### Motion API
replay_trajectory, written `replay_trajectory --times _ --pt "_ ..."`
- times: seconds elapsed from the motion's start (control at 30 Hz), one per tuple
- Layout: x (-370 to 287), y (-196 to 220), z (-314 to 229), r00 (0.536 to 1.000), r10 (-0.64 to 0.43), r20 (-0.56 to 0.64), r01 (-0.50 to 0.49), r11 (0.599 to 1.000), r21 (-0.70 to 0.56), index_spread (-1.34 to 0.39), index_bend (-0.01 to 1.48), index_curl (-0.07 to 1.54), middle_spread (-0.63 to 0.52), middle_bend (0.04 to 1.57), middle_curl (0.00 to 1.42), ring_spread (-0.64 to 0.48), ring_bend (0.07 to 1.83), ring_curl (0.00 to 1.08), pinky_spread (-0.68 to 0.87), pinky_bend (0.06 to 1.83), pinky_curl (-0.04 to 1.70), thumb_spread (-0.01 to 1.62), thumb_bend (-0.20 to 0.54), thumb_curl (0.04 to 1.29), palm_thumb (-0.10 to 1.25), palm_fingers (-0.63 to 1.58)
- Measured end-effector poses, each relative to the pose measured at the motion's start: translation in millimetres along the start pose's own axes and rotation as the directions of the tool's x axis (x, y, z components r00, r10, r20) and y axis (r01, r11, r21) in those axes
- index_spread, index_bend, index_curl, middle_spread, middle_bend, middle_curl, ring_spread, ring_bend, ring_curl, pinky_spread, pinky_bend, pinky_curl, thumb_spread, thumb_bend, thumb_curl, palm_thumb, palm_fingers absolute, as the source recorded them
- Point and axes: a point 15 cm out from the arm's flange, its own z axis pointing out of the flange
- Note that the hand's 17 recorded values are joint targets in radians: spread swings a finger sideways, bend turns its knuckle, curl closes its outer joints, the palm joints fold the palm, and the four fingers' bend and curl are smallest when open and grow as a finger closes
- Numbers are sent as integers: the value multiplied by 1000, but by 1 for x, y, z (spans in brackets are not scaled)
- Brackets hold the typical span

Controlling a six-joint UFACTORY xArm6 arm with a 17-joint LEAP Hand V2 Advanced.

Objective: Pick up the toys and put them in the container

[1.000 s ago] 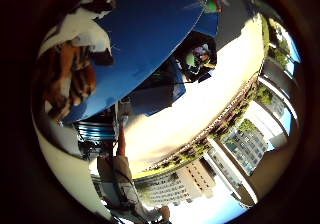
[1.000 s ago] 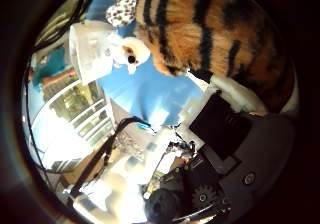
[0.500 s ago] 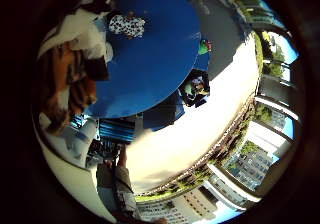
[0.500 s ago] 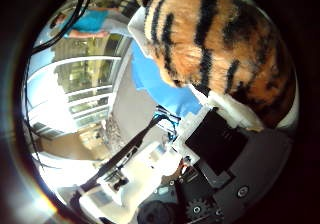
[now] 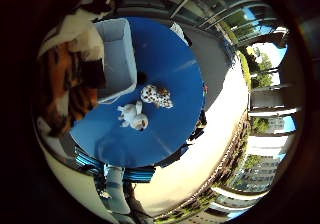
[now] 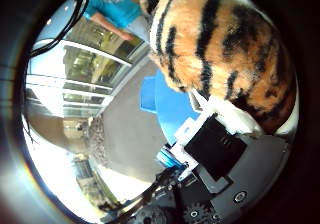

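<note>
- Now lifted higher above the blue table (image 5: 165,134), bringing the grey container (image 5: 117,59) into view.
- Hand (image 6: 220,159) curled around the tiger toy (image 6: 225,49), ready for the drop.
- White toy (image 5: 134,116) and spotted toy (image 5: 156,96) still to collect.

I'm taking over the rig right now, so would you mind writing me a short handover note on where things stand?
Right hand: shut on the tiger toy, held close against the palm, raised above the table.
Container: pale bin on the blue round table; nothing visible inside from this angle.
On the table, beside the container: spotted toy and white toy, side by side.
Done: tiger picked up.
Left: drop the tiger in the container, then fetch the spotted and white toys.
</note>
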Motion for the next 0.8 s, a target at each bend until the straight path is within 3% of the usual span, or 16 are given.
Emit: replay_trajectory --times 0.3,0.43,0.47,0.5,0.53,0.57,0.7,0.8 --pt "-20 -58 95 999 42 2 -42 998 54 -1038 1088 -6 -245 1192 1145 -107 1479 823 119 1591 775 1071 -26 813 850 840" --pt "-19 -65 113 999 47 2 -47 997 61 -876 1151 21 -213 1079 1068 -26 1375 753 169 1463 752 1083 -40 763 788 808" --pt "-19 -66 113 999 47 2 -47 997 63 -790 1164 38 -200 1007 1027 8 1300 725 192 1426 740 1087 -38 748 776 734" --pt "-19 -66 115 999 46 3 -46 997 61 -681 1090 22 -190 836 970 41 1231 708 220 1416 744 1087 -49 728 743 417" --pt "-18 -65 116 999 45 3 -45 997 59 -641 1066 34 -179 781 947 62 1211 716 236 1415 760 1089 -49 721 731 299" --pt "-17 -65 117 999 44 4 -44 997 57 -561 1045 57 -141 625 873 108 1121 694 274 1347 753 1088 -52 703 705 12" --pt "-14 -64 114 1000 28 3 -28 998 58 -473 887 48 -45 365 682 209 804 492 361 1228 616 1097 -42 650 667 -215" --pt "-10 -62 105 1000 -5 -1 5 998 61 -464 716 44 4 222 582 260 691 411 412 1175 555 1093 -36 611 661 -181"
